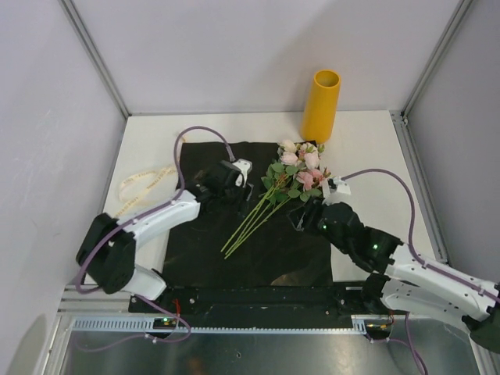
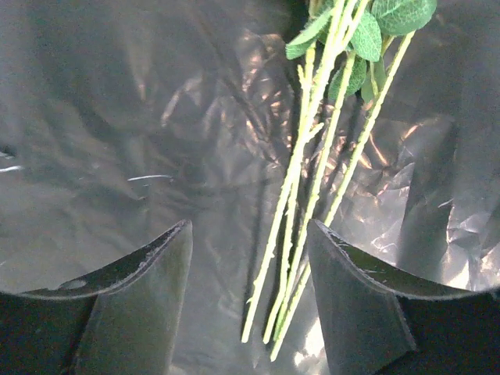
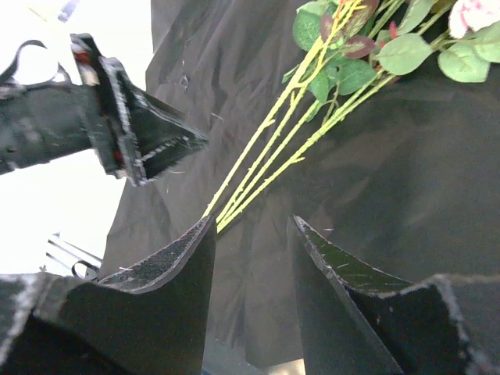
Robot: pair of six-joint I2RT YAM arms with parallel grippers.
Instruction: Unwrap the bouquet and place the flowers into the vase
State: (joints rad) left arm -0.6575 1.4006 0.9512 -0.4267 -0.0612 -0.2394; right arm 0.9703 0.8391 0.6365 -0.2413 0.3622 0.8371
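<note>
Appearing only overhead: upright vase (image 1: pixel 321 105)

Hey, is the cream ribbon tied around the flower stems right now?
No, the ribbon lies loose left of the black wrapping sheet, well apart from the bare stems.

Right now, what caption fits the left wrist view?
Open black fingers frame thin green flower stems on glossy black wrapping sheet.
</note>
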